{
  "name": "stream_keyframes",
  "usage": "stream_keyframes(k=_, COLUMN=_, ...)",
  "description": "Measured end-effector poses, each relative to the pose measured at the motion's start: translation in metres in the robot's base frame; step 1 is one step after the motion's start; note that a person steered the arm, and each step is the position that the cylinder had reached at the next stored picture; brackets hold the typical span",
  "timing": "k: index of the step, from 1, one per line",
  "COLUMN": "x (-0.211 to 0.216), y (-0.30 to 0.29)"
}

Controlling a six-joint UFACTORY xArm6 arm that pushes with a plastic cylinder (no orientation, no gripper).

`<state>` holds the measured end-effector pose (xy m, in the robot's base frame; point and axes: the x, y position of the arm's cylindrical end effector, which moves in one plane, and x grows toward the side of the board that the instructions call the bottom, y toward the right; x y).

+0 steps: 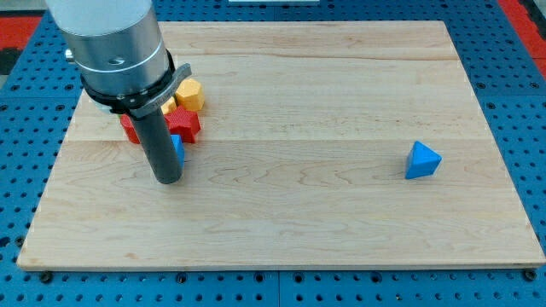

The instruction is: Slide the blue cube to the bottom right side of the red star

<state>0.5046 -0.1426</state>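
Observation:
My tip (168, 178) rests on the board at the view's left, just below and left of the blue cube (178, 148), which is mostly hidden behind the rod; only a thin blue sliver shows. The red star (184, 123) lies right above the blue cube, touching or nearly touching it. The rod and the arm's grey body cover much of the block cluster.
A yellow block (190, 93) sits above the red star. Another red block (130, 128) peeks out left of the rod. A blue triangular block (422, 160) lies alone at the view's right. The wooden board (324, 230) ends close to the view's bottom.

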Motion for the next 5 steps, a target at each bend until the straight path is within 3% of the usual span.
stream_keyframes(k=1, x=0.003, y=-0.073)
stream_keyframes(k=2, x=-0.013, y=-0.055)
stream_keyframes(k=3, x=-0.016, y=0.033)
stream_keyframes(k=5, x=0.005, y=0.116)
